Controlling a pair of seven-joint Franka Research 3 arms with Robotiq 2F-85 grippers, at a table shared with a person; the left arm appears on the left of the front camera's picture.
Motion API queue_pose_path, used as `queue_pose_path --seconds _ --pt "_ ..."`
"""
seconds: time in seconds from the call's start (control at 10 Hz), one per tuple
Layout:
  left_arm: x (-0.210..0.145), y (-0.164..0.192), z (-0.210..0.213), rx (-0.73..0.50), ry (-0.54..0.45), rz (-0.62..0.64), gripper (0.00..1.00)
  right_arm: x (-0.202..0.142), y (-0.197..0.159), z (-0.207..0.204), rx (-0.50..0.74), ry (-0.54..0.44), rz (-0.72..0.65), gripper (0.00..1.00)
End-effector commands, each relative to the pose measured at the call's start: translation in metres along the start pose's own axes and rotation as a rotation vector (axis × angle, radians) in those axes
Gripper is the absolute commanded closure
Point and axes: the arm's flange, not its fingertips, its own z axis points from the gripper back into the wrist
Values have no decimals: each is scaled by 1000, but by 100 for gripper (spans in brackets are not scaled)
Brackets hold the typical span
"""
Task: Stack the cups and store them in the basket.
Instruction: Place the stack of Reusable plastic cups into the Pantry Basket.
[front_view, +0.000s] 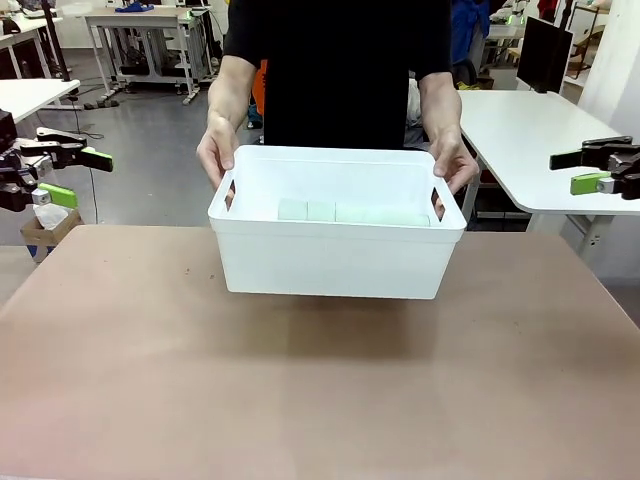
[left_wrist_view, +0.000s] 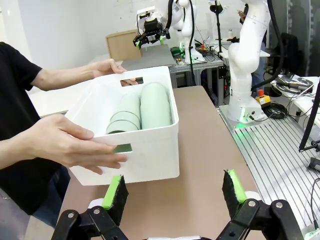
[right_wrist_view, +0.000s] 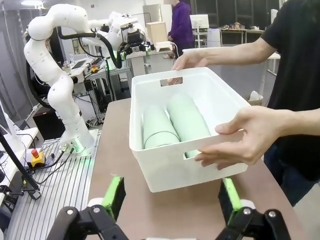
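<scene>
Person's hands (front_view: 216, 150) gripping basket (front_view: 335, 260) – cups (right_wrist_view: 172, 122) lying inside, left hand (left_wrist_view: 175, 192), right hand (right_wrist_view: 170, 197) wide open, empty

cups (front_view: 352, 212) mostly hidden by basket (front_view: 330, 262) wall

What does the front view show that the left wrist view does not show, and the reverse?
The front view shows the basket raised off the table, its shadow beneath, and both open grippers, left and right, apart at the sides. The left wrist view looks down into the basket, where the cups lie on their sides in stacks. Both show the person's hands gripping the basket's short ends.
</scene>
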Motion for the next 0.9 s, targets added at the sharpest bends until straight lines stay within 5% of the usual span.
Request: queue_pose_path --seconds 0.0,0.8 --pt "2 -1 -1 -2 0 -3 0 4 1 1 -14 8 -2 0" --pt "2 -1 -1 -2 0 -3 0 4 1 1 -14 8 -2 0"
